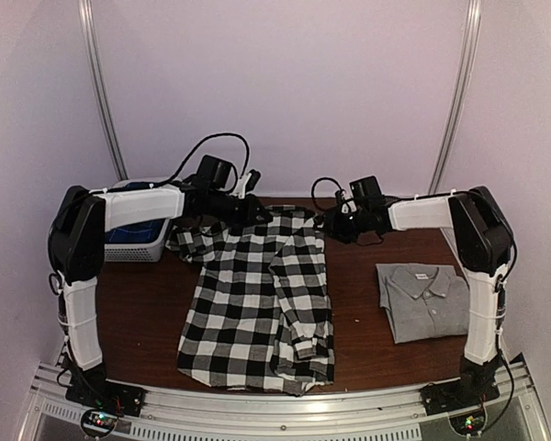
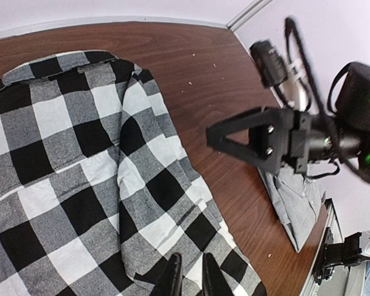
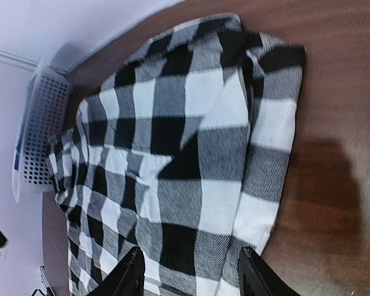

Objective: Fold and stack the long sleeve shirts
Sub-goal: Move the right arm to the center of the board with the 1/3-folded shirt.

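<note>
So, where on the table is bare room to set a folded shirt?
Bare wood lies left of the checked shirt, in front of the basket, and in a strip between that shirt and the grey shirt. The far edge is crowded: left gripper and right gripper hang over the checked shirt there.

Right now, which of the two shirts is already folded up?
The plain grey shirt, a compact bundle at the right. The black-and-white checked shirt lies spread out in the middle.
</note>
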You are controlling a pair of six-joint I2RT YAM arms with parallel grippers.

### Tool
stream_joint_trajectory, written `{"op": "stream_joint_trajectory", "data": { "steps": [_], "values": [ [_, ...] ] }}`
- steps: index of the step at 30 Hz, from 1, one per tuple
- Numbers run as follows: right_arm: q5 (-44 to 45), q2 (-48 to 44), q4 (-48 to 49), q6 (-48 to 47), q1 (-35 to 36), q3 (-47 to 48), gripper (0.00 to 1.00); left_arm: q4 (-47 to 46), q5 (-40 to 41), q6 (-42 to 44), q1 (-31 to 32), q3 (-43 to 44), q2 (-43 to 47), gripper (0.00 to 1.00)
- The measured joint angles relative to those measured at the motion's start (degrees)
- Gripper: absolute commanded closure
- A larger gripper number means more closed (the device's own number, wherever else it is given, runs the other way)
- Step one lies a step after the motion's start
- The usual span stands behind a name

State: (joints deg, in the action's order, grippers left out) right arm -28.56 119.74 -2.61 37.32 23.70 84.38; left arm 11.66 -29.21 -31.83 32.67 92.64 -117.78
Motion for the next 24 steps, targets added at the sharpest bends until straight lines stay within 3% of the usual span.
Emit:
{"op": "stream_joint_trajectory", "data": {
  "steps": [11,24],
  "values": [
    [5.53,-1.57,-3.17,-1.49,4.09,-9.81,0.46,1.95,4.09,0.61,0.0,-9.68,10.12,0.87],
    [7.78,-0.2,-3.8,-2.05,4.57,-7.72,0.82,5.18,9.73,1.97,-1.75,-13.9,15.13,0.87]
  ]
}}
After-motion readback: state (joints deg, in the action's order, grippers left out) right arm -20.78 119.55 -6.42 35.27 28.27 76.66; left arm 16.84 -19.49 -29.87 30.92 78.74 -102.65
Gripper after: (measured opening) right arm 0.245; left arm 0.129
